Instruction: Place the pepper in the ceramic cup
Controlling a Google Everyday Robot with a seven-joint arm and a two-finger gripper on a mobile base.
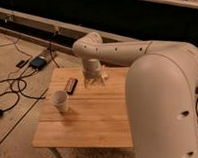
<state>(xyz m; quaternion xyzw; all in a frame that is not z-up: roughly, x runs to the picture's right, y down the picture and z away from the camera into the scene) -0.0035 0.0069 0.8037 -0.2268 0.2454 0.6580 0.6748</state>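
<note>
A low rectangular table (89, 121) of pale, plank-grained wood is set on a tan floor. Black cables (13, 90) and a small dark box (38, 62) are seen at the left, and a dark wall is seen behind.

The ceramic cup (60, 100), white, smooth and slightly tapered, is stood upright near the table's left edge. A flat dark rectangular object (71, 85) is laid just behind it.

The gripper (94, 82) is held over the table's far edge on a glossy cream arm (142, 66), its jaws spread and nothing pinched. The pepper (104, 73) is mostly hidden just beside the gripper, well apart from the cup.
</note>
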